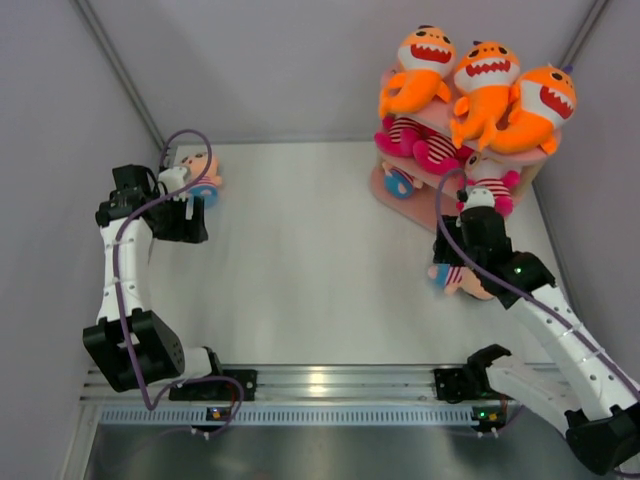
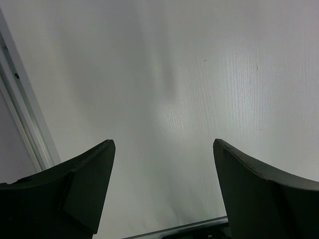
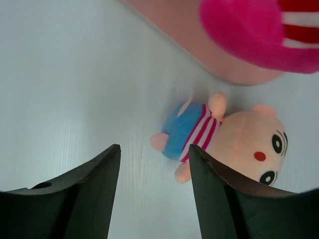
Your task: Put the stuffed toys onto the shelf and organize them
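The white worktop [image 1: 320, 270] fills the middle of the overhead view. In the upper right corner of that frame stands the pink shelf [image 1: 383, 200]. The orange sharks [image 1: 485, 85], three of them, lie side by side on its top board with their toothy mouths up. Under them two striped dolls sprawl on the middle board. A third striped doll [image 1: 490, 188] sits lower at the shelf's right front, though which board carries it I cannot tell. A blue doll [image 1: 400, 182] peeks out at the bottom left of the shelf.

Two toys are off the shelf. The left doll [image 1: 203, 172], pink-faced, lies at the upper left of the overhead frame close to the left arm's wrist; whether they touch is unclear. The right doll [image 3: 234, 144], blue-bodied with a pink-striped chest, lies on its back on the worktop just below the shelf's base.

The right hand [image 3: 154, 149] has its fingers apart and grips nothing, its tips well above that doll. The left hand [image 2: 163, 144] is spread wide over bare worktop.
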You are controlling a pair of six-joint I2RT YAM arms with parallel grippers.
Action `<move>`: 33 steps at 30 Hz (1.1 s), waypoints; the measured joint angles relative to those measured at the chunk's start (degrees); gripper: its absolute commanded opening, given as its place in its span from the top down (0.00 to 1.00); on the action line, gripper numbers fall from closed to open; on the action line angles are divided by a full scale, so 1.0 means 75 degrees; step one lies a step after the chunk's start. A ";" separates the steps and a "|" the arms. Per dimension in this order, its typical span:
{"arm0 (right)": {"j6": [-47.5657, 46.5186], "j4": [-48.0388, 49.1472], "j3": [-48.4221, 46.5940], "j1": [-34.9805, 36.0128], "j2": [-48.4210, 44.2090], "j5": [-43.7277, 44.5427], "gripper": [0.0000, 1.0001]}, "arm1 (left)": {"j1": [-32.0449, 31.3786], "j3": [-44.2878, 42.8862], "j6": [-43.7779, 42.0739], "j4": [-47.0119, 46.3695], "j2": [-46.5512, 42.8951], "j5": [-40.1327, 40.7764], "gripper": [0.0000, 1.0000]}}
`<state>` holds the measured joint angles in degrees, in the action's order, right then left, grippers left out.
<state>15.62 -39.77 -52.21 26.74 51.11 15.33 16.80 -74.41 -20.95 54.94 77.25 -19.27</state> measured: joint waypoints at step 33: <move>-0.0143 0.3526 -0.0146 -0.2375 0.1405 -0.0708 0.55 | 0.0000 0.0000 -0.0032 0.0000 -0.0073 0.0096 0.14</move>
<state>14.55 -13.32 -53.30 8.93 61.65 10.02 16.80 -74.41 -21.19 54.94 76.71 -18.55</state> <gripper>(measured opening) 0.438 0.856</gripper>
